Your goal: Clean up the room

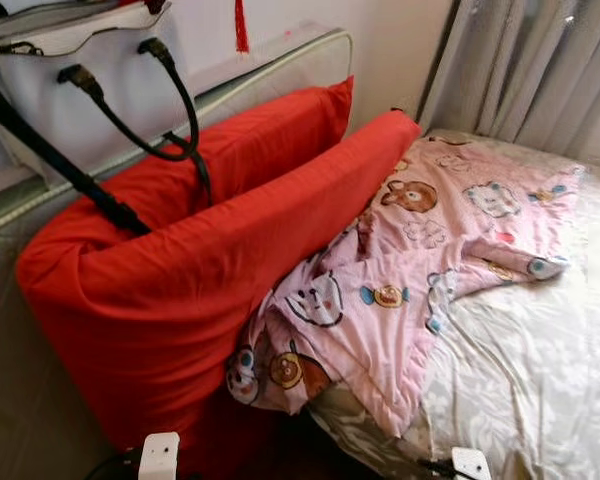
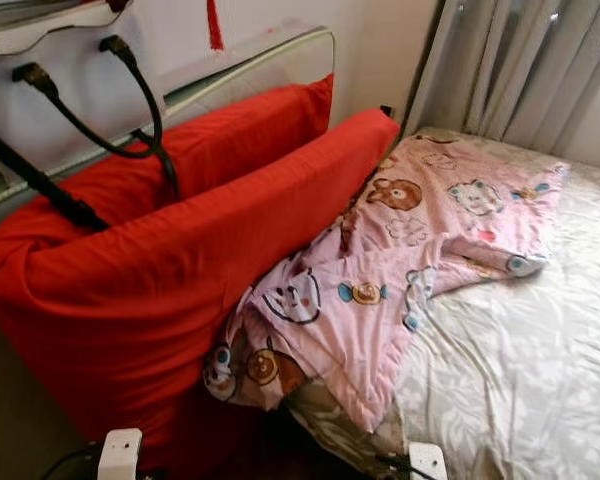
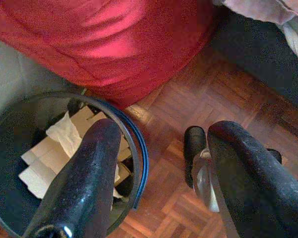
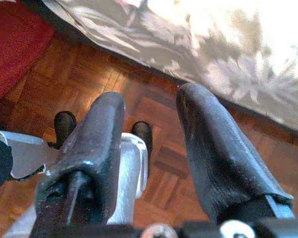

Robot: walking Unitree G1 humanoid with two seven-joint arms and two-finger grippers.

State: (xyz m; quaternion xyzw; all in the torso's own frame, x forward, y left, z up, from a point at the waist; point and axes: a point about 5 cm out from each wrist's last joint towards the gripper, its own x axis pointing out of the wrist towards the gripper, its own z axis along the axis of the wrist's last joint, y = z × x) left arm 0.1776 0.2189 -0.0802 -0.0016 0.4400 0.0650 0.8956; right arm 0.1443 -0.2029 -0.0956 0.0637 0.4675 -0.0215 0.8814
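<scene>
A pink cartoon blanket (image 1: 430, 260) lies rumpled across the pale bed (image 1: 540, 370), one edge bunched against a big red cushion (image 1: 180, 280) leaning at the bedside. Both arms hang low over the parquet floor (image 3: 188, 99): the left gripper (image 3: 159, 173), fingers apart and empty, above a paper-filled bin (image 3: 20, 148); the right gripper (image 4: 151, 144) likewise parted, beside the bed's edge.

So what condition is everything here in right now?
Pink cartoon blanket: crumpled, unfolded on the bed.
Red pillows: propped upright against the headboard.
White handbag: sitting above the pillows, handles drooping.
Bin: holds paper.
Left hand: open, empty.
Right hand: open, empty.
</scene>
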